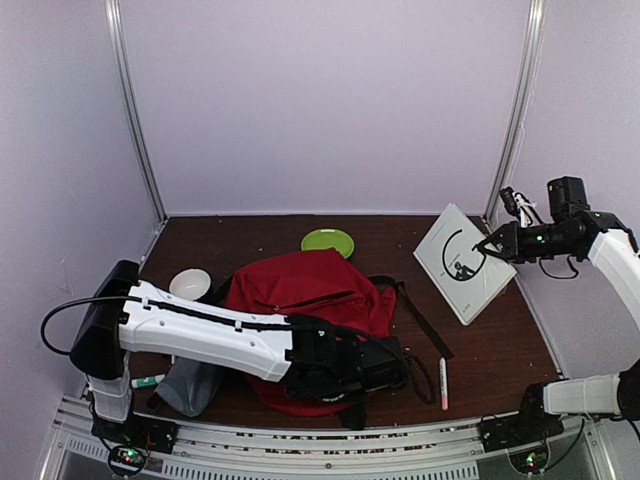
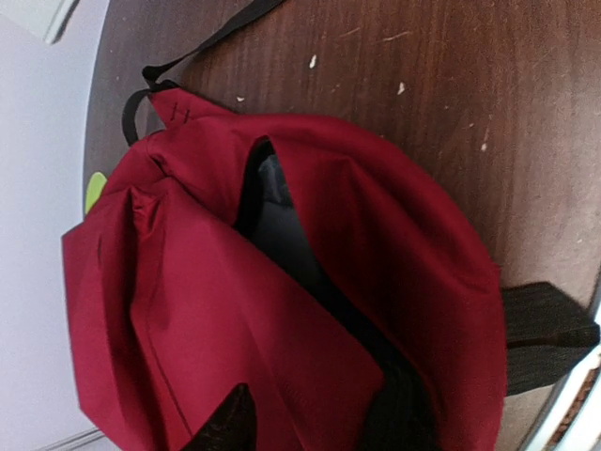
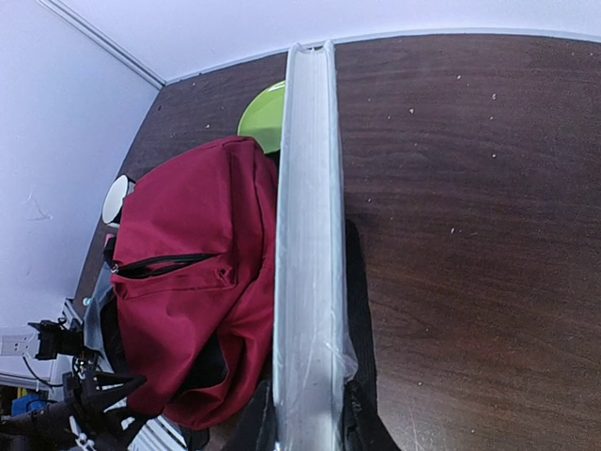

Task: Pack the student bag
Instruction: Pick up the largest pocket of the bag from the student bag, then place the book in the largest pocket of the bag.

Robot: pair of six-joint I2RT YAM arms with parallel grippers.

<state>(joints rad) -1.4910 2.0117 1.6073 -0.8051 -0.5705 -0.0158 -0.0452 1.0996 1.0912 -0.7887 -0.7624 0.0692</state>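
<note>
The student bag lies in the middle of the dark wooden table, nearer the left side. Its black straps trail off to the right. In the left wrist view its main zipper gapes, showing a grey lining between 2 folds of red fabric.

The left arm reaches across from the near left and ends over the near part of the bag. The left gripper has its jaws parted. 1 finger lies against the red outer flap and the other is at the dark mouth of the opening, so the edge of the flap sits between them. I cannot tell whether they are pressing on the cloth.

The right gripper is at the far right of the table, raised off the surface. Its jaws are closed on a white book with a black drawing on its cover. The book is tilted, held by its right edge, well apart from the bag. In the right wrist view its page edge runs straight up the frame between the 2 fingers.

A green plate sits just beyond the far edge of the bag. A white bowl rests just beside the bag's left side. A grey pouch lies at the near left, partly under the left arm. A white pen with a pinkish tip lies on the table to the right of the bag, toward the near edge.
</note>
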